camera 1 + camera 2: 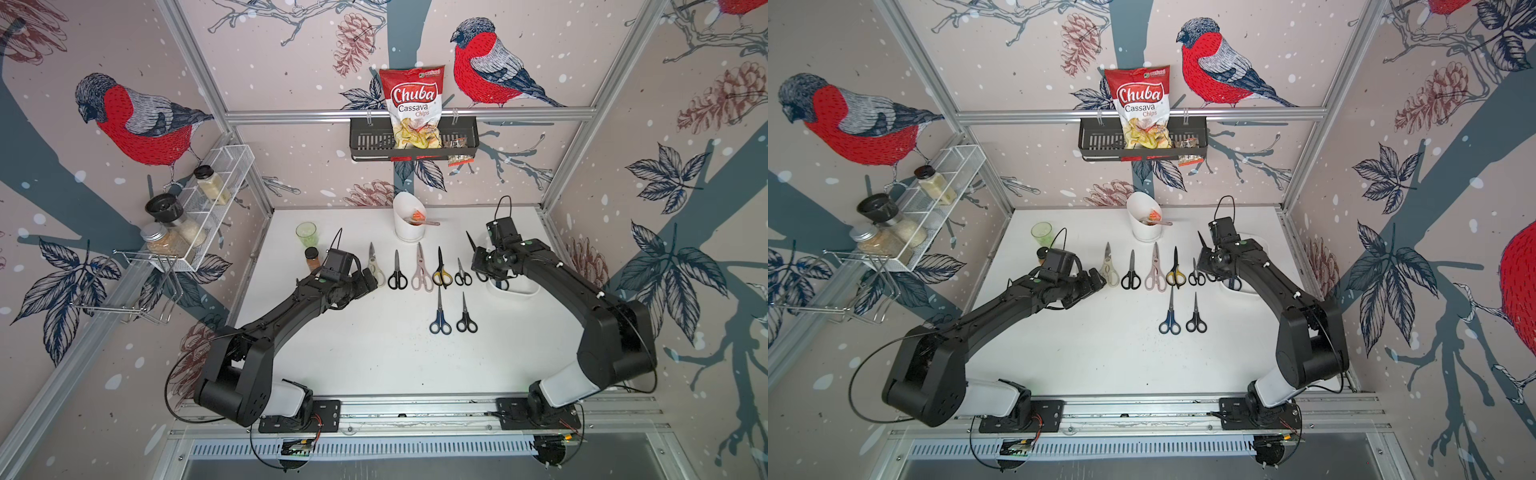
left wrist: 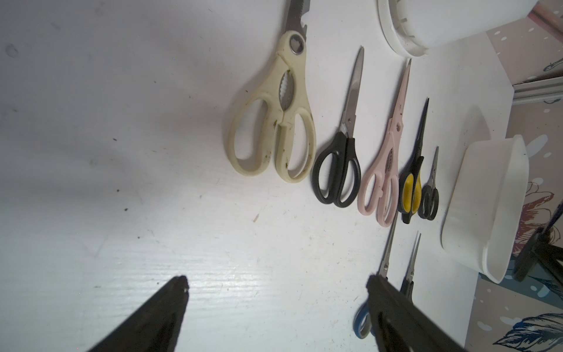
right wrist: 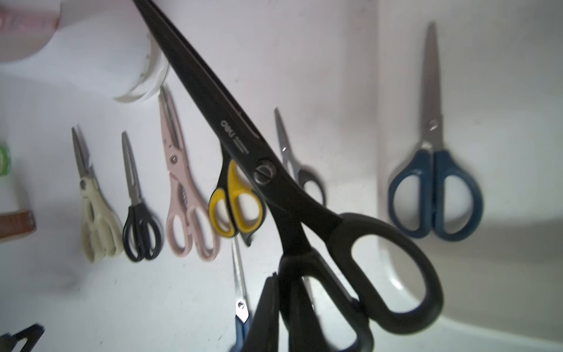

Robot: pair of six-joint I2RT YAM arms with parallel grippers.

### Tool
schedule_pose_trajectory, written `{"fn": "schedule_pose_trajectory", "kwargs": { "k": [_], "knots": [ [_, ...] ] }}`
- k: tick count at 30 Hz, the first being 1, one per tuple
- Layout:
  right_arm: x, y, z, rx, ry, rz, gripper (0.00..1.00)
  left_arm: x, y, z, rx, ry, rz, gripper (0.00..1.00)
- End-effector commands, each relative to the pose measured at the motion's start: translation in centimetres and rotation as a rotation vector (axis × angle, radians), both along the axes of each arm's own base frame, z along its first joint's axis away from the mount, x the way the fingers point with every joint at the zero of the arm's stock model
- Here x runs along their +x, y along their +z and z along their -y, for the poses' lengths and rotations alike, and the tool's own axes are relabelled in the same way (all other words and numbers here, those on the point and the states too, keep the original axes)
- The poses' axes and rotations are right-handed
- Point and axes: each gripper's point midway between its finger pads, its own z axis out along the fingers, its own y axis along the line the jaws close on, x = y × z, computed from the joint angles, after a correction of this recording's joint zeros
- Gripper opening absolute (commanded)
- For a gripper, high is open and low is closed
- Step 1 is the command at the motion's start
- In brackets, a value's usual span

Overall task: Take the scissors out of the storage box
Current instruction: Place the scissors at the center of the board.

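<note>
Now, R pincer (image 3: 288, 307) grips blk scissors (image 3: 268, 176) handle — over storage box (image 3: 518, 259)

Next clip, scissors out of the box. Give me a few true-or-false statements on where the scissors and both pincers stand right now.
1. The right pincer is shut on the large black scissors. True.
2. The storage box is empty. False: a blue-handled pair lies in it.
3. The left pincer grips the cream scissors. False: it is open and empty; the cream scissors lie on the table.
4. The pink scissors lie on the table next to the yellow-black pair. True.
</note>
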Motion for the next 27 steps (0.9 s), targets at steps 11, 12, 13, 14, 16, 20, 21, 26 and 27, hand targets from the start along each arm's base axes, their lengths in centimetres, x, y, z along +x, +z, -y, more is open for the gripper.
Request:
{"fn": "schedule_pose_trajectory", "kwargs": {
  "k": [11, 12, 13, 14, 16, 20, 21, 26, 27],
  "knots": [
    [-9.6, -1.8, -12.1, 0.166, 0.112, -0.072, 0.0, -3.0, 1.6, -1.0, 0.055, 0.018, 0.045, 0.95],
    [-10.1, -2.0, -12.7, 0.168, 0.106, -0.08, 0.0, -3.2, 1.4, -1.1, 0.068, 0.004, 0.041, 0.95],
    [-10.7, -2.3, -13.3, 0.162, 0.094, -0.086, 0.0, -3.4, 1.0, -1.1, 0.081, -0.013, 0.034, 0.95],
    [-11.3, -2.5, -13.9, 0.159, 0.076, -0.092, 0.0, -3.6, 0.7, -1.1, 0.088, -0.031, 0.029, 0.95],
    [-12.5, -3.0, -14.9, 0.157, 0.034, -0.109, 0.0, -3.9, 0.3, -1.0, 0.081, -0.066, 0.021, 0.95],
    [-14.7, -4.0, -17.1, 0.18, -0.067, -0.148, 0.0, -4.2, 0.3, -2.1, 0.063, -0.102, 0.032, 0.95],
    [-15.0, -4.3, -17.5, 0.179, -0.088, -0.155, 0.0, -4.1, 0.3, -2.6, 0.06, -0.093, 0.036, 0.95],
    [-16.7, -6.2, -20.2, 0.188, -0.204, -0.23, 0.0, -3.9, 0.2, -4.4, 0.082, -0.099, 0.064, 0.95],
    [-17.0, -6.6, -20.6, 0.189, -0.225, -0.241, 0.0, -3.9, 0.2, -4.5, 0.086, -0.113, 0.064, 0.95]
  ]
}}
